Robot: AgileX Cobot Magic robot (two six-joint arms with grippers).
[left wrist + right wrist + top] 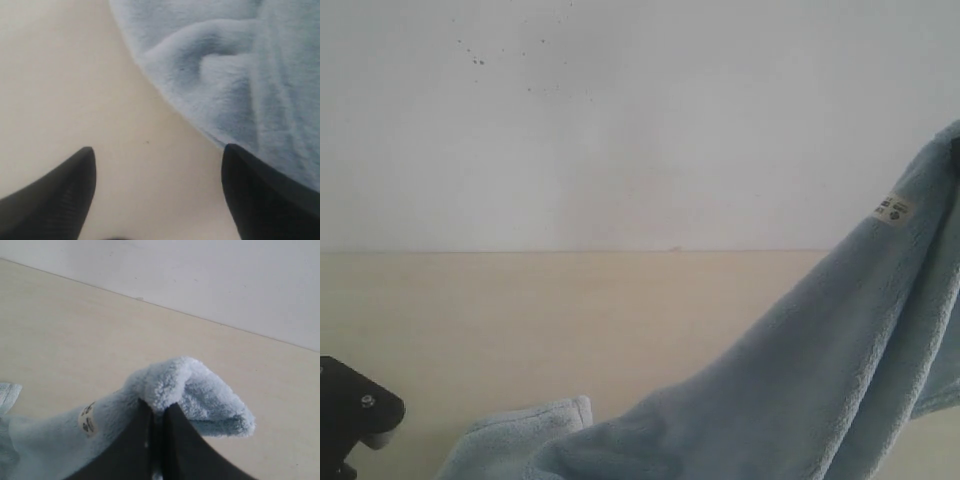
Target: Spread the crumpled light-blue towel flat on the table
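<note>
Pale-blue towel (800,380) hangs from our right pincer (159,412), clamped tight on a raised corner, its lower end trailing on the table (570,320). Our left pincer (157,165) gapes empty just beside the low edge; next, we judge, it must seize that edge, then pull apart.

The towel (800,400) is pale light blue, one plain colour without any pattern; in the folds it looks a little more grey. Its small tag (892,209) is white with dark printed marks, too small to read. The table (520,320) is pale cream-beige, with only a very faint wood-like grain. The wall (620,120) is plain white, with a few small dark specks near the top. The left gripper (157,155) is matte black, and the right gripper (158,405) is black too.
</note>
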